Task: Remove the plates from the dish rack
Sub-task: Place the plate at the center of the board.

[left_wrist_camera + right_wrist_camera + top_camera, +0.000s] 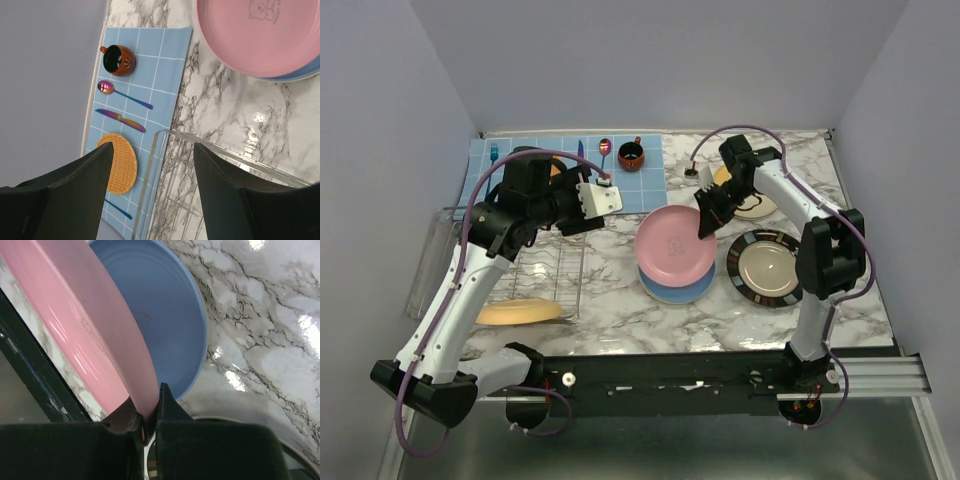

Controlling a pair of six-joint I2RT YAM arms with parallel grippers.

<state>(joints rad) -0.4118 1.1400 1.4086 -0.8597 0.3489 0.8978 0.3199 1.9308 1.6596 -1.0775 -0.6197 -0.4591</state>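
The pink plate (pixel 672 243), rim pinched by the right gripper (pixel 706 224), tilts over the blue plate (pixel 676 293), mid-stacking; next it likely wants lowering and release; the left gripper (pixel 606 198) gapes empty near the dish rack (pixel 552 272), a yellow-orange plate (pixel 518 312) inside.

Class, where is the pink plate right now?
Top view: the pink plate is mid-table, its rim pinched by the right gripper, over the blue plate.

Place setting on a marble counter (pixel 240 115)

A blue checked placemat (pixel 165 50) lies along the counter's far left edge. It carries a small dark red cup (pixel 118 60), an iridescent spoon (pixel 125 95), a matching knife (pixel 120 120) and an orange woven disc (pixel 120 162), set side by side.
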